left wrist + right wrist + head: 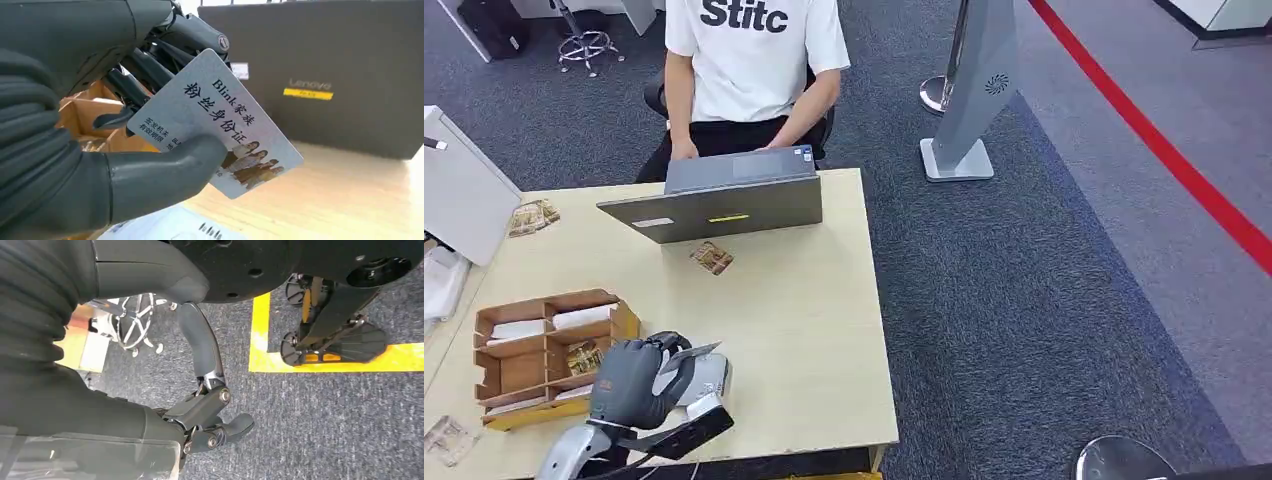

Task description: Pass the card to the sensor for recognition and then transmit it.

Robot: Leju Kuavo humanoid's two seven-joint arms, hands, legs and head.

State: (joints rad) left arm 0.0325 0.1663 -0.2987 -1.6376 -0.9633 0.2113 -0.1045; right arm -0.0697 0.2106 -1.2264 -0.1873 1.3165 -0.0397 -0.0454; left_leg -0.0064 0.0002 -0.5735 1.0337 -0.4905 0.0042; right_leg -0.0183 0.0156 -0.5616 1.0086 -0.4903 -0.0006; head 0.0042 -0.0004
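Where the card [215, 125] is pinched between thumb and fingers of the left hand [634, 380], its print is legible from the wrist | laptop [724, 205] ahead, bare table [824, 330] between | right hand [210, 415] hung over carpet, fingers loosely apart, nothing held.

A pale wooden table [824, 330] is standing before a seated person in a white T-shirt [754, 60]; a grey open laptop [724, 200] is sitting at the table's far edge, its lid towards the robot; a small patterned packet [711, 257] is lying just in front of it; a brown cardboard compartment tray [549, 350] is resting at the near left; the left hand [639, 380], just right of the tray, is holding a white printed card [220, 125] above a flat white sensor device [709, 385]; the right hand [200, 410] is hanging over grey carpet [325, 420].
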